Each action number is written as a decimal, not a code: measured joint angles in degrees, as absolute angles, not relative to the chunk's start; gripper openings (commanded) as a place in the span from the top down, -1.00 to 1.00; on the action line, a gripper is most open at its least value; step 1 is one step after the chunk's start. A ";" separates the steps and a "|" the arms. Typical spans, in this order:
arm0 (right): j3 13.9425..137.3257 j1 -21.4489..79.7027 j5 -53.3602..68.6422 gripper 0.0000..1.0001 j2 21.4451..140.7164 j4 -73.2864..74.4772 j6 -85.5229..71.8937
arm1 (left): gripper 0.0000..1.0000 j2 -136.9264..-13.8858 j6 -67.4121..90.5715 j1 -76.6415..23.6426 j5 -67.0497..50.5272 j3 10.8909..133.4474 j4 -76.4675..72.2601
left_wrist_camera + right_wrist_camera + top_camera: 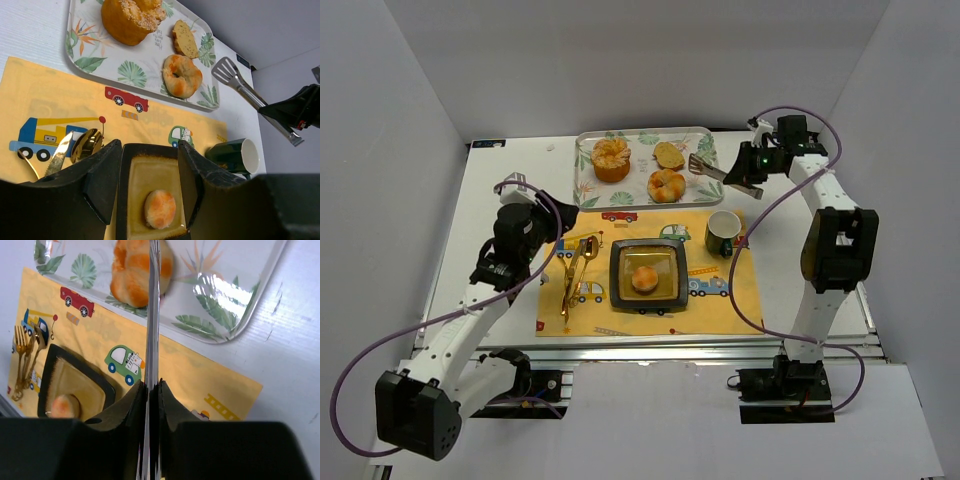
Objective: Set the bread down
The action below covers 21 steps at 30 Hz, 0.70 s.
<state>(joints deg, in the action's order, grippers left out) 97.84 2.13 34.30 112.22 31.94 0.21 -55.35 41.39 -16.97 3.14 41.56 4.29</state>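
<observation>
A small round bread roll lies on the dark square plate on the yellow placemat; it also shows in the left wrist view between my fingers. Three more breads sit on the leaf-print tray: a large bun, a slice and a ring-shaped roll. My right gripper is shut on metal tongs, whose tips hang over the tray's right end. My left gripper is open and empty, left of the plate.
A dark green mug stands right of the plate. Gold cutlery lies on the placemat's left side. The placemat has printed cars. White walls close in the table on three sides.
</observation>
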 measured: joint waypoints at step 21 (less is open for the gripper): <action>105.27 -1.65 44.69 0.26 129.12 21.43 -21.17 | -0.16 -62.30 43.16 -16.97 2.37 42.92 4.71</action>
<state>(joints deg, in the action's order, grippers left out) 105.27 -1.65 44.69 129.12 21.43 -21.17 -62.30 43.16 -16.97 2.37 42.92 4.71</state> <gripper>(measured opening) 0.357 0.580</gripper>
